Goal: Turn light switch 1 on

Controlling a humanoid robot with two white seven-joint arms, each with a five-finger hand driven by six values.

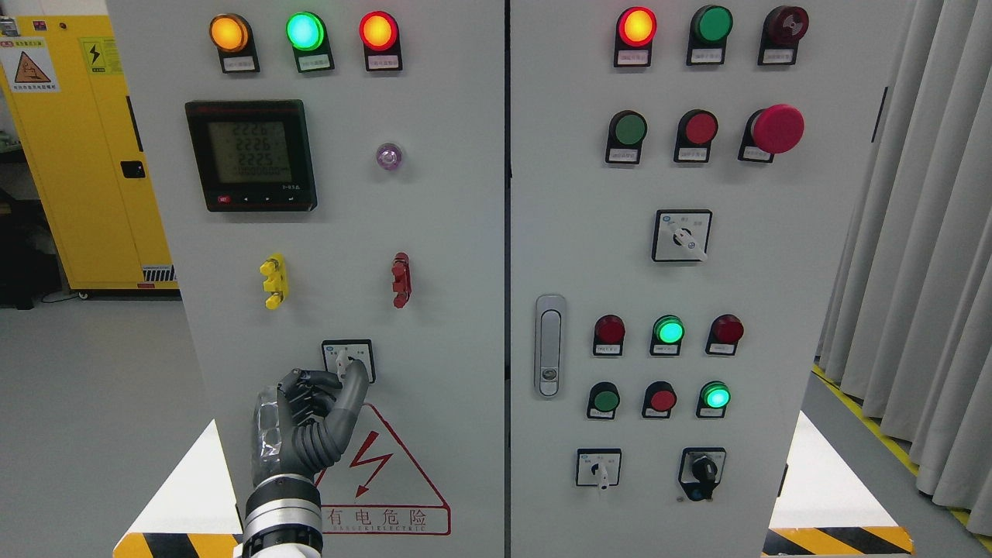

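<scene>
A small rotary switch (348, 358) with a white knob sits on a square plate low on the left cabinet door (449, 232). My left hand (346, 375) rises from the bottom edge and meets this switch. One dark finger (358, 381) reaches up along the knob's right side, and the other fingers (310, 390) curl in from the left, pinching the knob. The hand covers the lower part of the plate. My right arm does not show.
The left door also carries three lit lamps (304, 31), a digital meter (251, 155), yellow and red terminals (274, 280) and a red warning triangle (387, 480). The right door (821, 271) has lamps, push buttons, a red mushroom button (777, 129), rotary switches and a handle (549, 345).
</scene>
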